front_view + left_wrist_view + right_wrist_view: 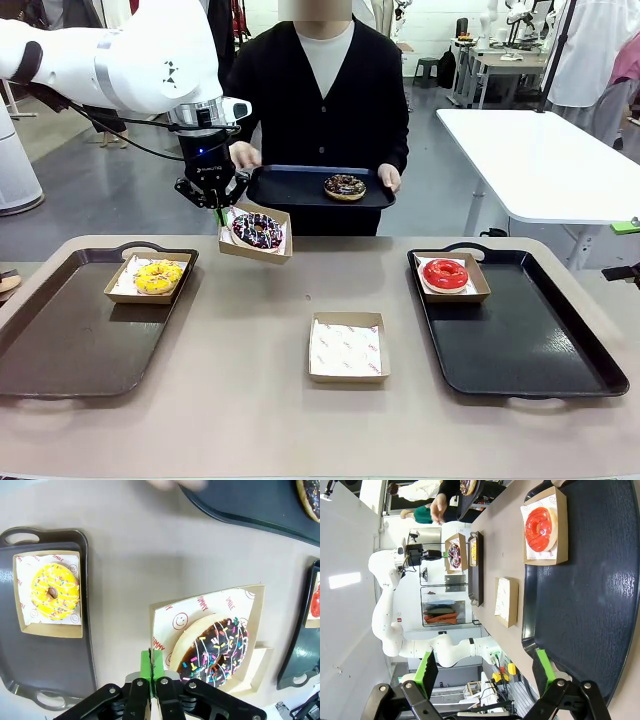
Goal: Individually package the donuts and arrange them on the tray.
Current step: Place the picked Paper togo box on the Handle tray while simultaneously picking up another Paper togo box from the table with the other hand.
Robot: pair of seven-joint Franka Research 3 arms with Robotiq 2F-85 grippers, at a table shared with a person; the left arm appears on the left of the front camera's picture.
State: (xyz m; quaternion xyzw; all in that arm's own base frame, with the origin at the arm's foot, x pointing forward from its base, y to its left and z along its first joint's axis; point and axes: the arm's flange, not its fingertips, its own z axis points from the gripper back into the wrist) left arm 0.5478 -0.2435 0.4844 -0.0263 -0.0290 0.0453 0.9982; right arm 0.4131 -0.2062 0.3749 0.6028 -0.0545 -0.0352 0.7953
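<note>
Left of centre above the counter (250,400), front view: the left pincer (214,207) is clamped on the rim of a tilted paper box (255,252) carrying the sprinkled donut (258,231). The yellow donut (158,276) sits boxed on the left tray (60,340), and the red donut (445,273) sits boxed on the right tray (520,340). An empty box (347,348) lies between the trays. A person beyond holds a dark tray (290,187) bearing the speckled donut (344,187).

Left wrist view: green pads (146,662) meet on the box's edge, beside the sprinkled donut.

Right wrist view: the right pincer (485,675) stands with fingers apart above the right tray, the red donut at the tray's far end.
</note>
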